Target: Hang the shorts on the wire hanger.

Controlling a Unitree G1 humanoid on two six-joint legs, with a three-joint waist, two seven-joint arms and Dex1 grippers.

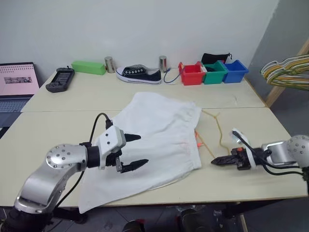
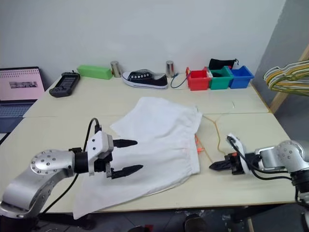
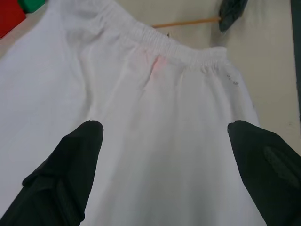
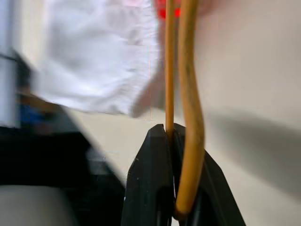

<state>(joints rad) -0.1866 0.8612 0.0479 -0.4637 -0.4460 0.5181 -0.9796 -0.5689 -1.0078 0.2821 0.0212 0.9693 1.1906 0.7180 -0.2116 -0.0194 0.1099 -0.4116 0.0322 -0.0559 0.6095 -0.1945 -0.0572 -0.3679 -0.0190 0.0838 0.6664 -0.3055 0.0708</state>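
The large white thin-fabric shorts (image 1: 154, 145) lie spread flat on the pale table (image 1: 58, 130), gathered elastic waistband toward the robot's right, with a small orange-red cord (image 1: 198, 140) showing at that edge. The cloth looks light and limp: it will likely sag and fold wherever it is lifted, and a single pinch in the middle would probably drag up only one layer. The waistband is the thickest, firmest part, so it seems the best place to take hold, ideally at one side so the opening can be fed over the wire.

The thin mustard-yellow wire hanger (image 1: 219, 133) is held in the right pincer just beside the waistband, partly reaching under it. It is stiff, slim and probably slick, so it may pivot in a grip that holds only one strand.

The left pincer (image 1: 135, 151) hovers over the middle of the shorts with its black fingers spread wide and nothing between them. The right pincer (image 1: 217, 161) sits low at the table's right side, closed tight; in the right wrist view the yellow wire runs pinched between its fingers, so it appears to have the hanger.
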